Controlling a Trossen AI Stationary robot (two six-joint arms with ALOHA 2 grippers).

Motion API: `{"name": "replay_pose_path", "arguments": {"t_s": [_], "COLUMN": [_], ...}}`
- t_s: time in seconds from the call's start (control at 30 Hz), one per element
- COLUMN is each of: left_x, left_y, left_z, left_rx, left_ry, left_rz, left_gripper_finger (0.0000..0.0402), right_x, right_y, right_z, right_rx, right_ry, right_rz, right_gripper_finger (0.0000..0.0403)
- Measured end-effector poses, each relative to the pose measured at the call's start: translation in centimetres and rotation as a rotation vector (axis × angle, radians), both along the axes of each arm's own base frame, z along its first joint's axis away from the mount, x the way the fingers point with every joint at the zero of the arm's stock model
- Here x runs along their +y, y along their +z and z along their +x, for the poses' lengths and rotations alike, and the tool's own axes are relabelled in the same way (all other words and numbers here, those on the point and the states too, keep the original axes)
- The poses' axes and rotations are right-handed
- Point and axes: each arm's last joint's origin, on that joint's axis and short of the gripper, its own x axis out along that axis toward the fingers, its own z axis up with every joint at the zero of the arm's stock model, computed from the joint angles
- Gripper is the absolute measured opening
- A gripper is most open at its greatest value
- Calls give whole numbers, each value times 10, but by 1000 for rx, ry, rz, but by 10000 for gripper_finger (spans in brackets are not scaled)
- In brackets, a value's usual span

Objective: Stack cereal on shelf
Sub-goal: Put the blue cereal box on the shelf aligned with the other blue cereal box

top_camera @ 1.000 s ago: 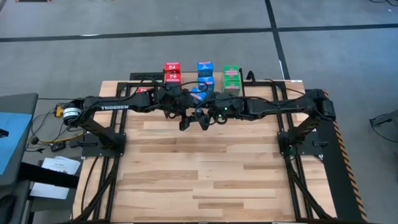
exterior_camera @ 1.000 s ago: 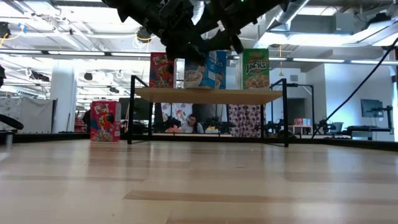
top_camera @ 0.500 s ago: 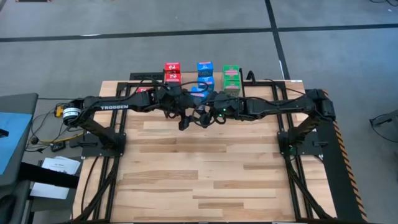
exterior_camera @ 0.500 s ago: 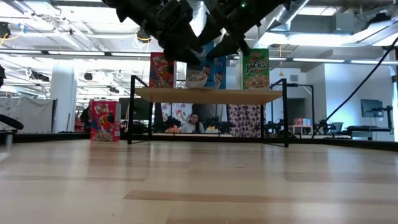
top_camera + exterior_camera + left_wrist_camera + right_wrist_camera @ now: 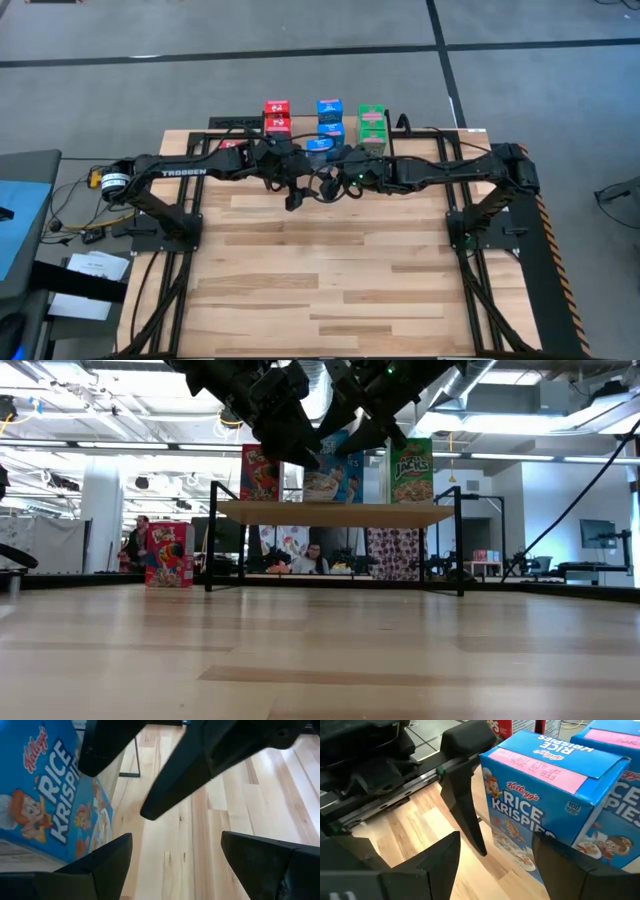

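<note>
the blue rice krispies box sits on the shelf at the far edge of the tabletop, in the middle of the row, between the red boxes and the green boxes. another blue box stands just behind it. one more red box stands off the shelf on the tabletop.

both hands crowd this same box. the right hand has its fingers spread, with the box near them but not pinched. the left hand is also open and holds nothing (its camera sees the box off to one side and a dark finger of the other arm across the top).

judging by its look, the box is thin printed cardboard: light, hollow, stiff along the edges but easy to dent in the broad faces. the glossy print will probably be a little slippery. the safest hold seems to be across the two narrow side walls, fairly low, so the box does not tip. a gentle squeeze should do; a hard one would likely crush the panel. with neighbours this close, a nudge could topple them.
</note>
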Motion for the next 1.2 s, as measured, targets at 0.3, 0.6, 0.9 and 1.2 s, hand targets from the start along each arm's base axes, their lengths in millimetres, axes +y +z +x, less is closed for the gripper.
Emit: {"name": "replay_pose_path", "arguments": {"t_s": [0.3, 0.6, 0.9, 1.2], "left_x": [6, 7, 6, 1], "left_y": [-12, -14, -12, 8], "left_z": [8, 12, 6, -10], "left_rx": [14, 0, 35, 67], "left_ry": [3, 9, 35, 39], "left_rz": [-16, -1, -29, -40], "left_gripper_finger": [293, 293, 293, 293], "right_x": [1, 1, 1, 6], "right_y": [0, -2, -2, -2], "right_z": [0, -1, -1, -1], "right_rx": [-15, 4, -4, 9], "right_ry": [-7, -15, -18, -2], "right_rz": [21, 29, 39, 39], "right_gripper_finger": [269, 269, 269, 269]}}
